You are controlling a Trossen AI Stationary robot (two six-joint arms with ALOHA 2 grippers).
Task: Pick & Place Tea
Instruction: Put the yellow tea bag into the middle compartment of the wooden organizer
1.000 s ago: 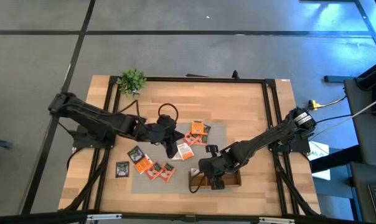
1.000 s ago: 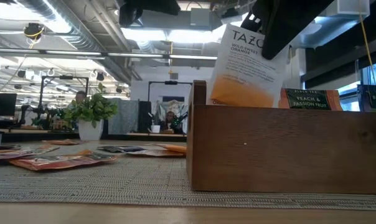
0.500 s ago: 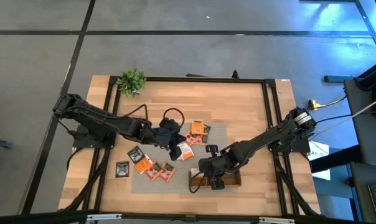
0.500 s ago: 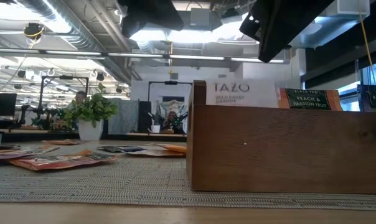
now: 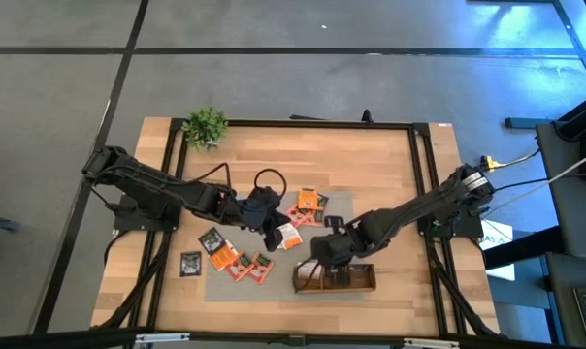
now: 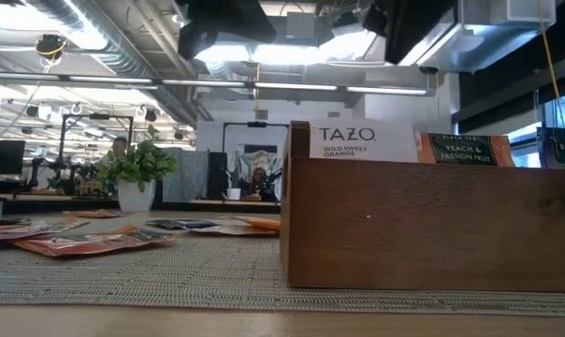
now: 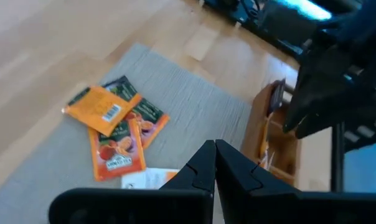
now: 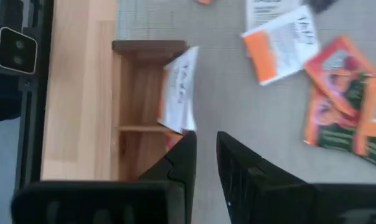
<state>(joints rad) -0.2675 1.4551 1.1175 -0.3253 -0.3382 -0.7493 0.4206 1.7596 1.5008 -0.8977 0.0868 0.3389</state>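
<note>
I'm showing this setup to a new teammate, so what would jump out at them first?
Probably the wooden tray near the table's front edge, with a white Wild Sweet Orange sachet standing in its end compartment. The right gripper hovers just beside it, fingers slightly apart. Loose tea sachets lie scattered on the grey mat, the left gripper shut above them.

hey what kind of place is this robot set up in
Probably an open-plan office or lab: exposed ceiling ducts, rows of desks with a seated person behind, and a framed wooden table on grey floor.

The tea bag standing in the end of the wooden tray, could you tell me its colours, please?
The tea bag is white with orange at its lower edge, shown best in the right wrist view.
</note>
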